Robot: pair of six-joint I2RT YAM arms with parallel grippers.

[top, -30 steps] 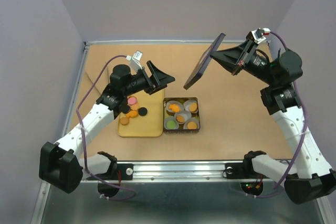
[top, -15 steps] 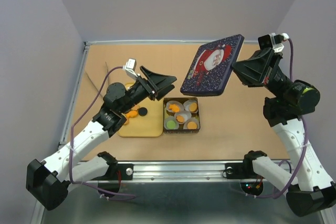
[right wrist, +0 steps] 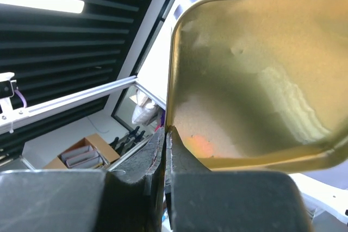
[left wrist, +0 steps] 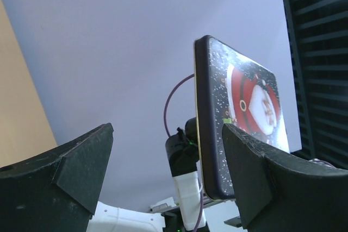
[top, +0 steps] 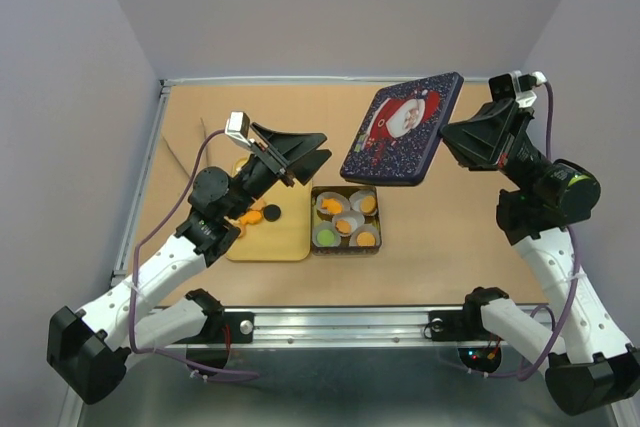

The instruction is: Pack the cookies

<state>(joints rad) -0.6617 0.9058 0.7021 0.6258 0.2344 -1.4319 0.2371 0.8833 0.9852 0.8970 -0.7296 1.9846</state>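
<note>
A dark tin box [top: 346, 245] holds white paper cups with orange and green cookies [top: 349, 224] at table centre. Loose orange and black cookies [top: 270, 212] lie on a tan tray [top: 288, 238] to its left. My right gripper [top: 452, 140] is shut on the rim of the tin's lid [top: 403, 129], a dark blue Santa lid held tilted in the air above and behind the tin; its gold underside [right wrist: 255, 80] fills the right wrist view. My left gripper [top: 305, 149] is open and empty, raised above the tray, pointing at the lid [left wrist: 239, 112], whose edge sits beside its right finger [left wrist: 261, 177].
The tan table is bounded by a metal rail [top: 340, 319] at the near edge and grey walls at the back and sides. Purple cables [top: 150, 217] run along both arms.
My right gripper swung the lid from edge-on to face-up and moved it slightly right. My left gripper rose from the tray and tilted up toward the lid.
</note>
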